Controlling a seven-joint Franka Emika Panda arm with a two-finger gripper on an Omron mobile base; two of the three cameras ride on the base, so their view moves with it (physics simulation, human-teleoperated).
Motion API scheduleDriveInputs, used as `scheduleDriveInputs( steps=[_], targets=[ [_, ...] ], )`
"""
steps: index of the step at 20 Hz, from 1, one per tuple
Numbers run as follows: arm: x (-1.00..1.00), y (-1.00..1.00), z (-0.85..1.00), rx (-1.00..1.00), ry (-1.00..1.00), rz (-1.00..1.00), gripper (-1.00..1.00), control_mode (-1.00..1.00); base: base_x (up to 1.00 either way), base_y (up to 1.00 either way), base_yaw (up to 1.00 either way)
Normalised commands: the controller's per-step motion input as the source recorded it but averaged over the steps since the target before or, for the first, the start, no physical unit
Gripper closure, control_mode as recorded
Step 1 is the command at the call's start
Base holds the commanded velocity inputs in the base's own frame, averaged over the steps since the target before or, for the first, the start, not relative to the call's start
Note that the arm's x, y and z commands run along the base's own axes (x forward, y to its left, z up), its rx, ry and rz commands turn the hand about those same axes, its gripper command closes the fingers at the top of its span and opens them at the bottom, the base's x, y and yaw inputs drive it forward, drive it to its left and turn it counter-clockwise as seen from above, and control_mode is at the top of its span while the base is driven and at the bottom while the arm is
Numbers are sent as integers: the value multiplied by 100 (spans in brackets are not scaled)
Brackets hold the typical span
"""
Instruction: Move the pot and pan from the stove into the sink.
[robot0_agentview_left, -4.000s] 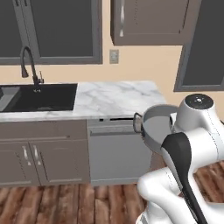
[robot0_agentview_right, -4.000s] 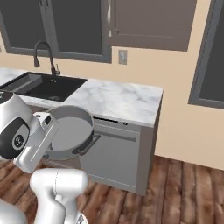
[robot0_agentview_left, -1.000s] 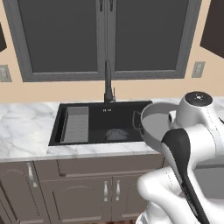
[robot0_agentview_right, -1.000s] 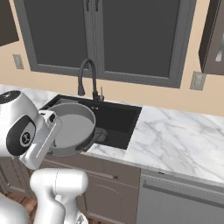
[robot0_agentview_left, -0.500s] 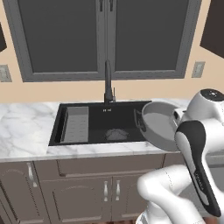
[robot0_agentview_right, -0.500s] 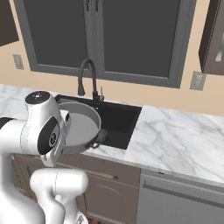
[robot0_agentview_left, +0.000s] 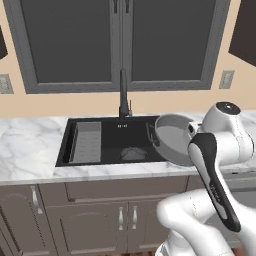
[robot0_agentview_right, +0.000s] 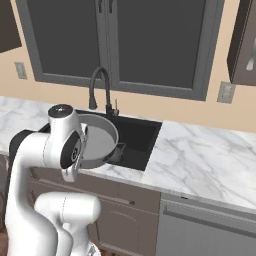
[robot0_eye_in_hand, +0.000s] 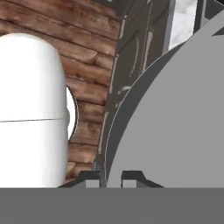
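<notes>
Gripper (robot0_eye_in_hand: 110, 177) is closed narrow on the rim of the pot (robot0_agentview_left: 176, 144); in the hand view its two dark fingertips (robot0_eye_in_hand: 90, 178) stand close together at the bottom, one on each side of the thin edge of the pot wall. From this camera the grey pot wall takes most of the right side, and behind it are the wooden floor (robot0_eye_in_hand: 83, 52) and a dark cabinet front (robot0_eye_in_hand: 131, 57).

In the left base view the pot is held in the air, tilted so that its open side looks mostly up. It hangs at the right end of the sink (robot0_agentview_left: 111, 150), partly above the basin and partly above the front edge of the marble counter (robot0_agentview_left: 27, 150). One small loop handle (robot0_agentview_left: 151, 135) of the pot points toward the basin. The white arm is just at the right of the pot and hides the hand itself.

Inside the black sink lies a grey ribbed rack insert (robot0_agentview_left: 86, 142) at the left end, and a small grey thing (robot0_agentview_left: 133, 153) sits on the bottom near the middle; what it is I cannot tell. The tall dark faucet (robot0_agentview_left: 123, 95) stands behind the basin, under the window.

In the right base view the pot (robot0_agentview_right: 97, 139) is beside the upper part of the arm, in front of the sink (robot0_agentview_right: 142, 135) and the curved faucet (robot0_agentview_right: 100, 90)
</notes>
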Motion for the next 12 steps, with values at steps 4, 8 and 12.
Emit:
scheduleDriveInputs(
  steps=[4, 8, 12],
  targets=[
    [77, 3, -30, -1, 3, 4, 100, -100, 0, 0, 0],
    [79, 0, -35, -4, 8, 6, 100, -100, 0, 0, 0],
    [81, 0, -37, -6, 14, 7, 100, -100, 0, 0, 0]
  ],
)
